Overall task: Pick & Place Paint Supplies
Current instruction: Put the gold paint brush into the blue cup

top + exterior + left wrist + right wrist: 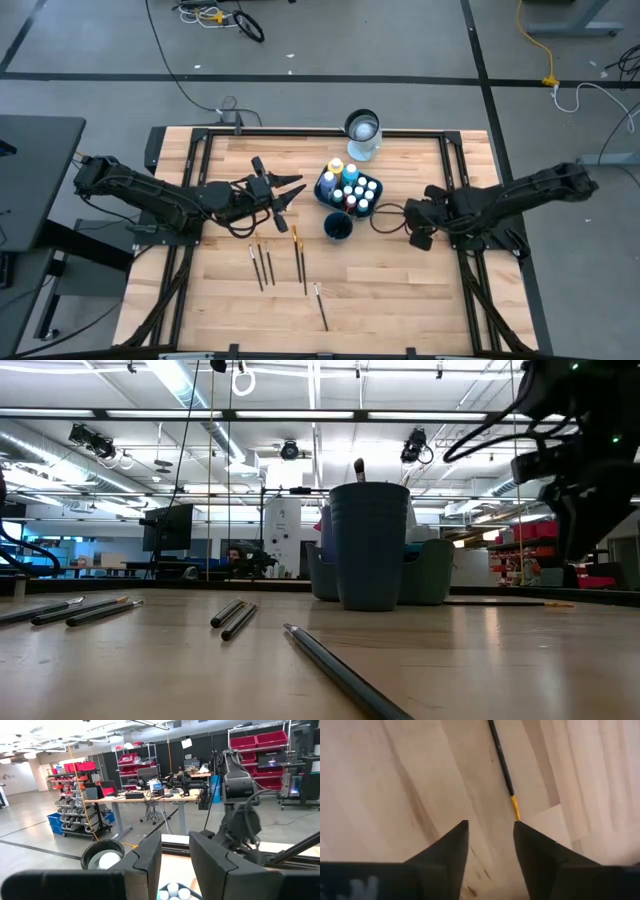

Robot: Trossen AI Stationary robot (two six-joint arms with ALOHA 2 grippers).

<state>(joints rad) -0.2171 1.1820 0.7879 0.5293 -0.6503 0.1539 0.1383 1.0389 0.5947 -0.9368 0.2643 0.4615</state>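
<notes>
While the right gripper (490, 845) hovers parted and empty over a brush (501, 762) right of the cup (338, 226), a mid-handle pinch is advised: light, thin, roll-prone.

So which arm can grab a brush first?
Probably the right. The right gripper points down at the table, open, with a brush lying just ahead of it. The left gripper is open too but faces level across the table.

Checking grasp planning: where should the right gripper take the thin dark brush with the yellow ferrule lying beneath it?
Probably the dark handle just behind the ferrule of the brush, coming straight down with the right gripper, fingers across the shaft, since it lies flat on bare wood.
</notes>
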